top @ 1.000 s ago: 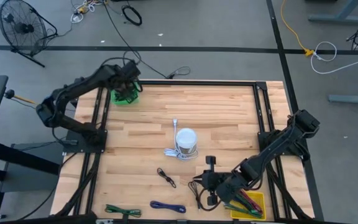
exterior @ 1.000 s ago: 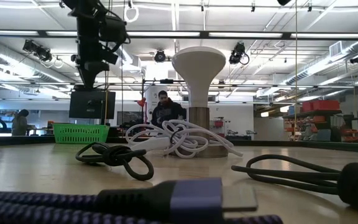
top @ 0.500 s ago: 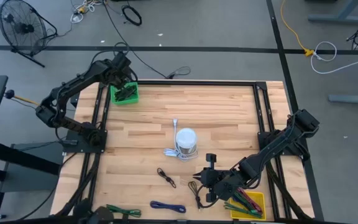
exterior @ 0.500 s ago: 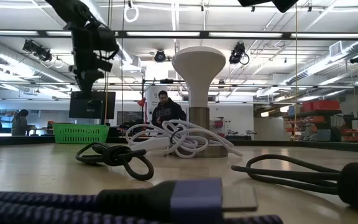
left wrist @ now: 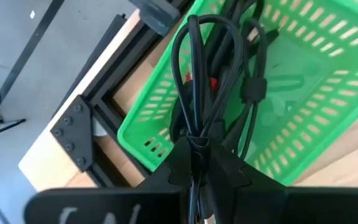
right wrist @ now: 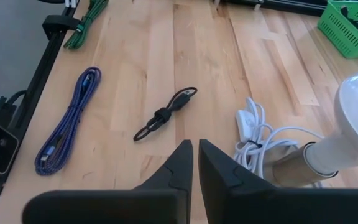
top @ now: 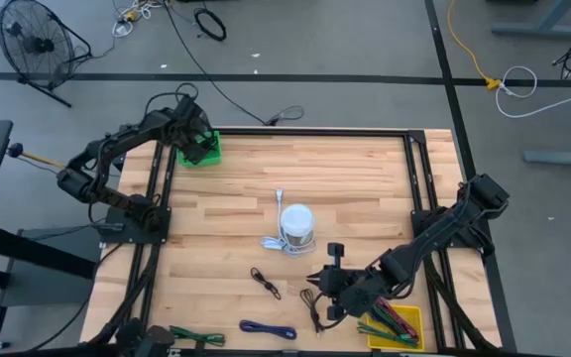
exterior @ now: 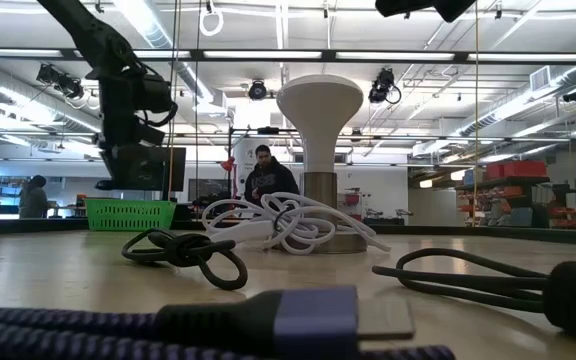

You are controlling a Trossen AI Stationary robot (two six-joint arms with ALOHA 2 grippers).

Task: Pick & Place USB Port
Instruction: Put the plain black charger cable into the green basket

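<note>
A: Item one, left gripper [left wrist: 194, 155]?
B: Fingers clamped on a bundled black cable [left wrist: 213, 81], hanging over the near rim of the green basket [left wrist: 328, 106] at the table's far left corner; held there, presumably, to be dropped in. The basket already holds dark cables.

A: Item two, right gripper [right wrist: 194, 163]?
B: Fingers together, empty, poised above the wood table [right wrist: 210, 68]. Small black cable [right wrist: 165, 114] just ahead, purple cable [right wrist: 67, 121] farther out, white lamp [right wrist: 353, 118] and its cord alongside. Likely next pick candidates.
</note>
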